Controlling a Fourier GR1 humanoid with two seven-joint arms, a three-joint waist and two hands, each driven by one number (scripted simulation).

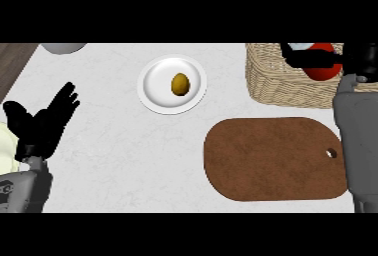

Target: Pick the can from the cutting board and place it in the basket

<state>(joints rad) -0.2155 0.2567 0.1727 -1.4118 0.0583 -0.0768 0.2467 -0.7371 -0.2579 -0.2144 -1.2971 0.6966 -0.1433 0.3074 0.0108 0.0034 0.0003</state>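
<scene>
My right hand [319, 58] is over the wicker basket [277, 82] at the top right, its black fingers curled round a red can [325, 70] with a pale top. The can hangs above the basket's inside, partly hidden by the fingers. The brown cutting board [273, 157] lies bare at the lower right, a small hole near its right edge. My left hand [40, 120] rests open at the left edge, fingers up.
A white plate [156, 90] holding a small brown-yellow object [180, 83] sits at top centre. A grey rounded object [63, 47] shows at the top left corner. A dark wooden strip [13, 62] runs along the counter's left edge.
</scene>
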